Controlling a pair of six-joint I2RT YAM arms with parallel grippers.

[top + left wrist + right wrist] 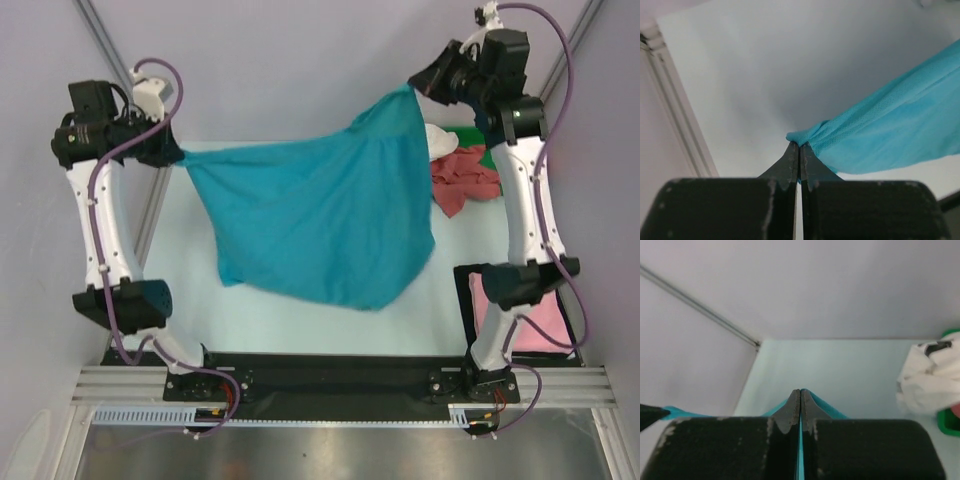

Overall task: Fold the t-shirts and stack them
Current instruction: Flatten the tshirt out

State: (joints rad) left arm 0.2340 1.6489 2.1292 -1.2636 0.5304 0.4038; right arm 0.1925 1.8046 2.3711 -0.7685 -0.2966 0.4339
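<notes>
One bench (190, 300) carries the work area, pale and flat, with both arms bolted at its near edge. The teal-blue t-shirt (320, 220) is the largest item. It hangs above the middle of the bench, stretched between the left hand (180, 157) and the right hand (415, 85), and its lower edge sags toward the surface. Whether that edge touches the bench cannot be told. The cloth appears light, soft and limp, so expect it to drape, bunch and swing instead of holding a shape. Take hold at shoulder points or hem corners, where a pinch gathers several layers and resists slipping. The dusty-red t-shirts (462, 180) lie crumpled at the far right, beside the right arm. The light pink t-shirt (535, 320) lies flat at the near right. The white t-shirt (437, 138) sits bunched against the green tray (472, 132), just beyond the red heap. In the left wrist view, the left hand (799, 147) is closed on a gathered corner of the teal cloth. In the right wrist view, the right hand (800, 392) is likewise closed, with a thin teal edge pinched between its fingers.
</notes>
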